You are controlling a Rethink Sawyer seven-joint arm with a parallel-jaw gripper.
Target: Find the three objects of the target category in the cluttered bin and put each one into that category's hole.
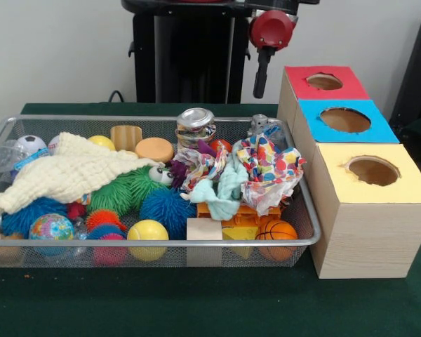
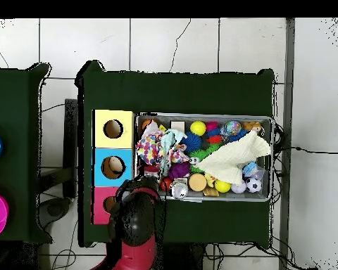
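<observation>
A wire mesh bin holds a jumble of toys. Among them are a cream knit cloth, a polka-dot cloth, a mint cloth, a yellow ball, a small basketball, a globe ball, a soccer ball, blue and green spiky balls, a wooden block and a metal can. My gripper hangs above the bin's back right corner near the red box, away from every toy. From above the arm hides it.
Three wooden boxes stand in a row beside the bin, each with a round hole: red top, blue top, yellow top. Dark green cloth covers the table. Another table with coloured discs stands beside it.
</observation>
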